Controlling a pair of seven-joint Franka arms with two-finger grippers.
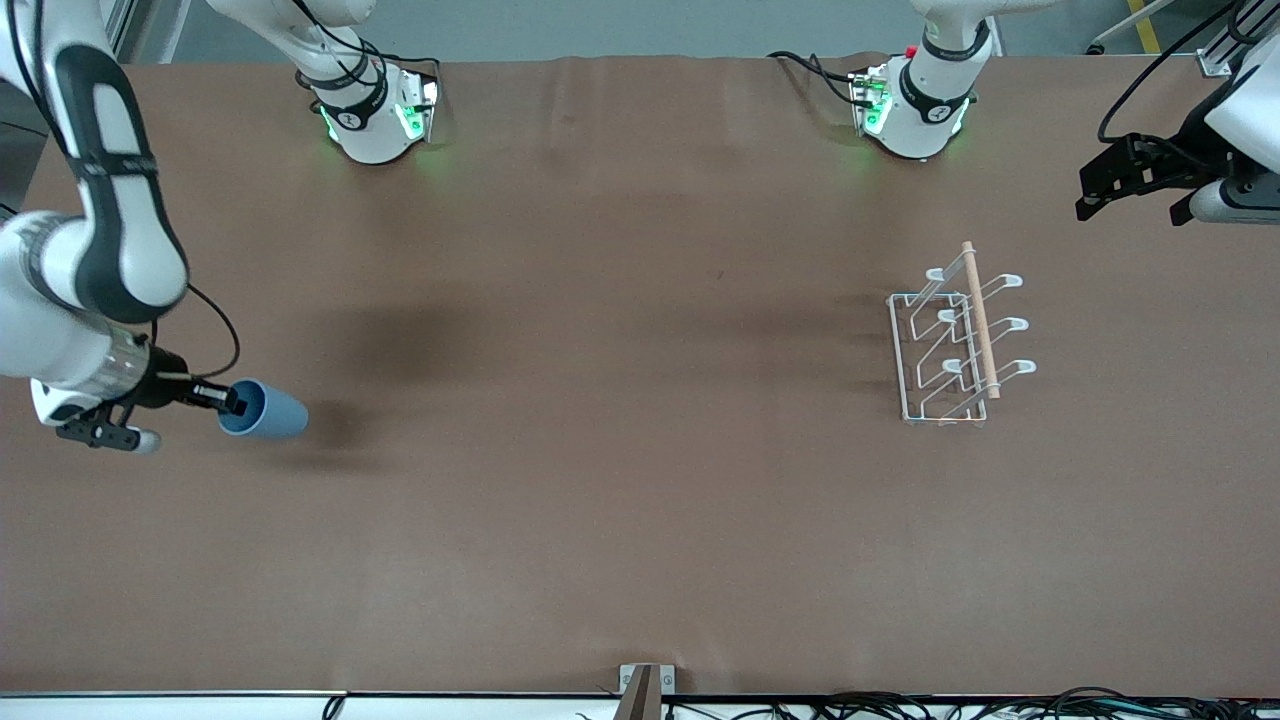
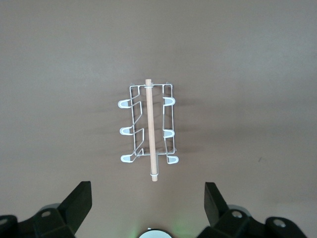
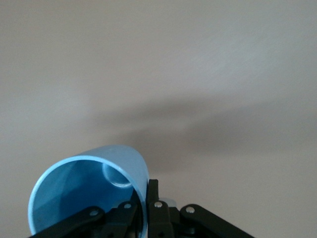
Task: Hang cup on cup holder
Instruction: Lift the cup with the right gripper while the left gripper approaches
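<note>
Over the worktop's [image 1: 620, 480] right-arm end, right hand [image 1: 232, 402] pinches the cup [image 1: 265, 410] rim, rack [image 1: 945, 350] well apart, hanging undone; left hand [image 1: 1135, 195] waits wide.

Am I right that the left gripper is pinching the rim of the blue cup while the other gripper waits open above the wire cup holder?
Not quite: the right gripper pinches the cup by its rim, as the front and right wrist views show. The left gripper waits open above the cup holder.

Two glossy white arms with black joint bands, green-lit bases, black cables, black right claw [image 1: 232, 402], black left claw [image 1: 1135, 190]
</note>
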